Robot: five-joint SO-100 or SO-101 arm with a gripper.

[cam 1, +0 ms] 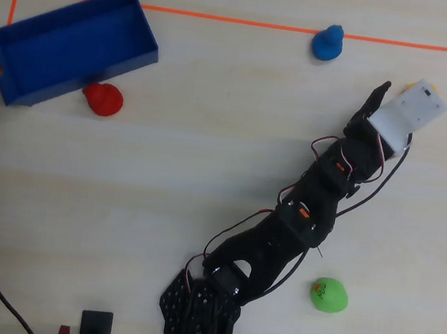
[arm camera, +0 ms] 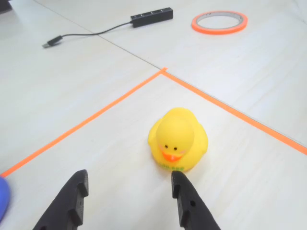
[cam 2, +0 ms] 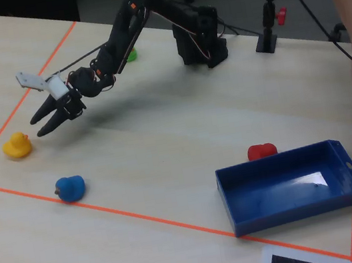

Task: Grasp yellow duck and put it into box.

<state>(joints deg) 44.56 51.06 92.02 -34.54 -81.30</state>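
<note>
Yellow rubber, small and rounded: the yellow duck [arm camera: 178,140] sits upright on the pale wood-grain table [cam 2: 184,137], facing the wrist camera with its orange beak showing, just inside a corner of the orange tape border [arm camera: 110,108]. The gripper [arm camera: 129,184] hovers in front of it with its two black fingers partly open and nothing between them; in the wrist view the duck stands beyond the fingertips and nearer the right finger, not yet centred in the gap. The fixed view confirms this: the open gripper [cam 2: 41,125] hangs a little above the table, close to the duck [cam 2: 16,145] but not touching it. This looks like the approach step, before any grasp. The next move likely calls for shifting slightly toward the duck, reaching forward and down until the fingers straddle it, then closing. The box [cam 2: 290,186], a blue open tray, sits well apart at the opposite end of the taped area, so a long carry would follow. A red toy [cam 2: 261,151] rests just beside the box, a blue toy [cam 2: 70,188] lies near the duck, and a green toy [cam 1: 328,295] sits by the arm's base. From overhead, the duck is almost wholly hidden under the white wrist camera mount [cam 1: 410,112].
</note>
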